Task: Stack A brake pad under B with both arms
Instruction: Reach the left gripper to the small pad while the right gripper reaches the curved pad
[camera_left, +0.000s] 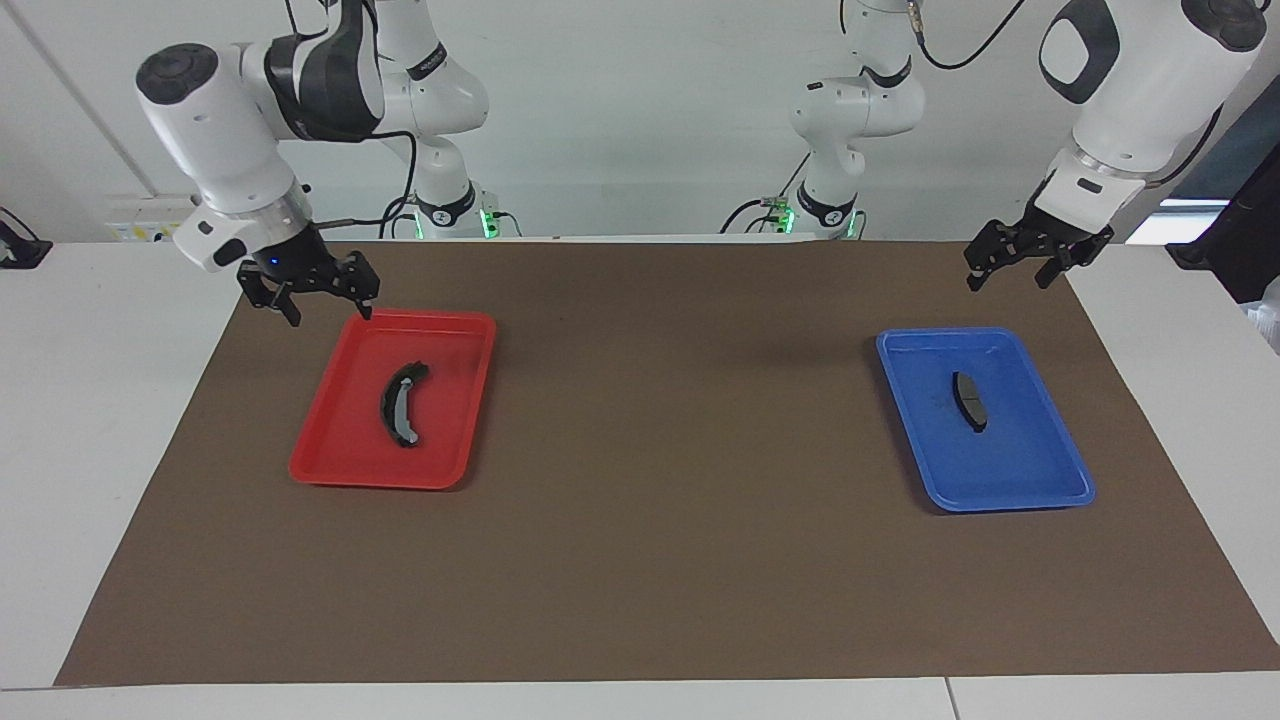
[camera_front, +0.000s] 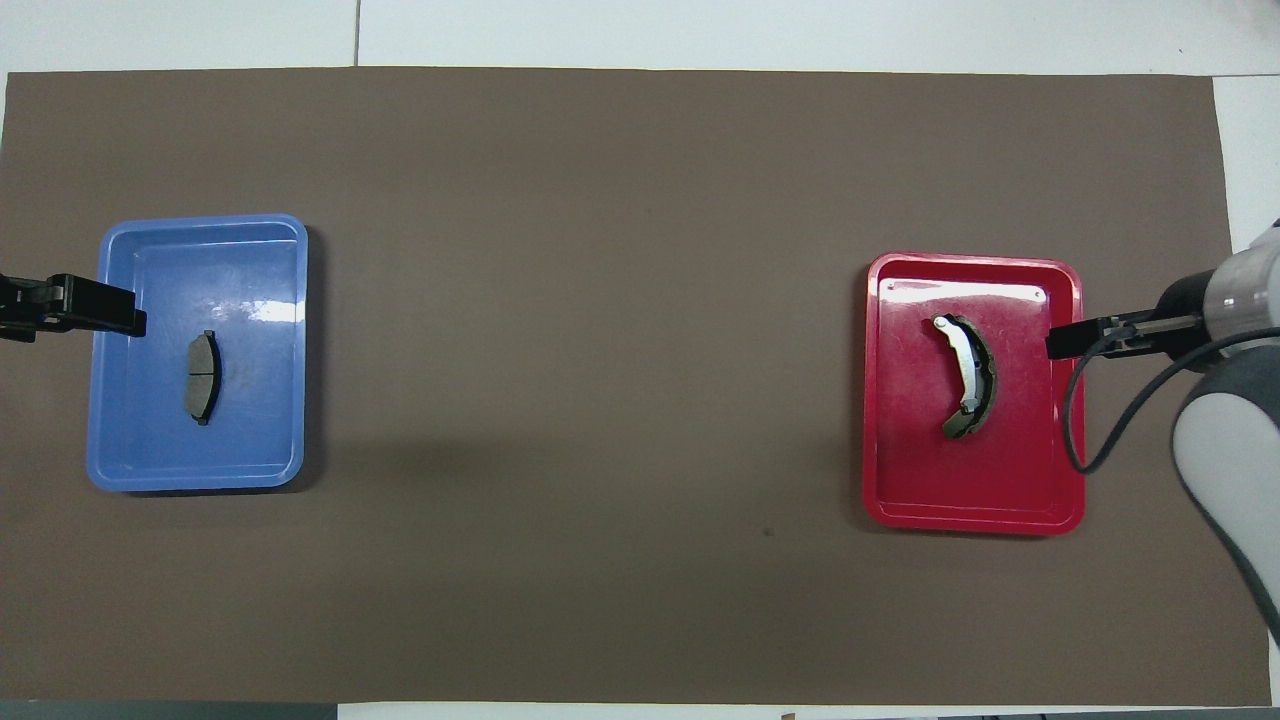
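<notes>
Pads lie apart for one-arm pickups: A brake pad (camera_left: 969, 400) in blue tray (camera_left: 1040, 495), B (camera_left: 402, 403) in red tray (camera_left: 320, 470); left tool (camera_left: 1010, 268) and right tool (camera_left: 322, 300), both seemingly spread wide and empty, hover at the trays' robot-side rims

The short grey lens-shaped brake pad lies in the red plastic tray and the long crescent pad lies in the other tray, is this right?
Not quite. The short grey lens-shaped brake pad lies in the blue plastic tray; the long crescent pad lies in the red plastic tray. The overhead view shows it.

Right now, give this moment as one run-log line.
left gripper: open, raised by blue tray | right gripper: open, over red tray corner | A brake pad: in blue tray | B: in red tray | stack: not started
</notes>
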